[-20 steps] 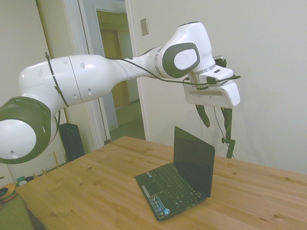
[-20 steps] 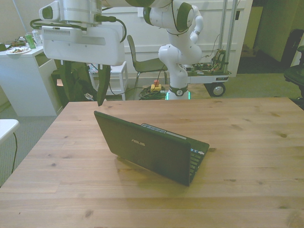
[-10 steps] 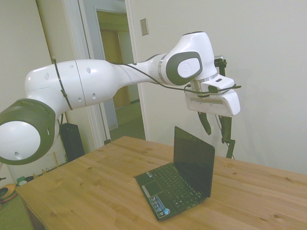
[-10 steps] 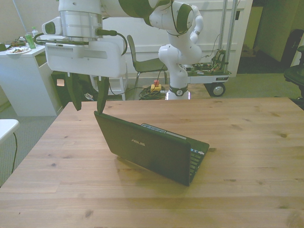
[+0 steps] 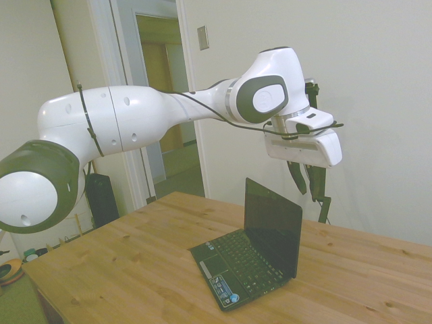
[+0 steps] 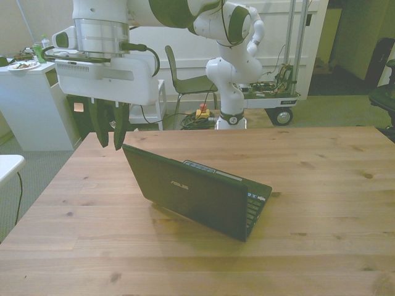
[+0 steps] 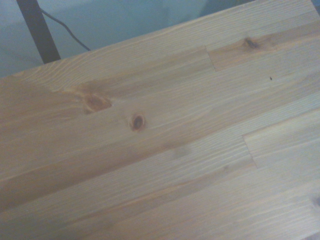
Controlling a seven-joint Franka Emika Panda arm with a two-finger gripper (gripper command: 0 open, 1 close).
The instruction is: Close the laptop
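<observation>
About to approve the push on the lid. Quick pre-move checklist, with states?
1. Laptop lid open, upright: ok.
2. Gripper fingers nearly together for pushing: ok.
3. Gripper behind the lid, on its outer side: ok.
4. Contact with lid: not ok, fingertips are apart from the top edge, near its corner at the front view's left.
5. Table clear around laptop: ok.
6. Wrist view shows lid: not ok, only wood.

Pale walls, open doorway (image 5: 162, 101) — grey chair (image 6: 179, 77), white cabinet (image 6: 31, 105) behind.
</observation>
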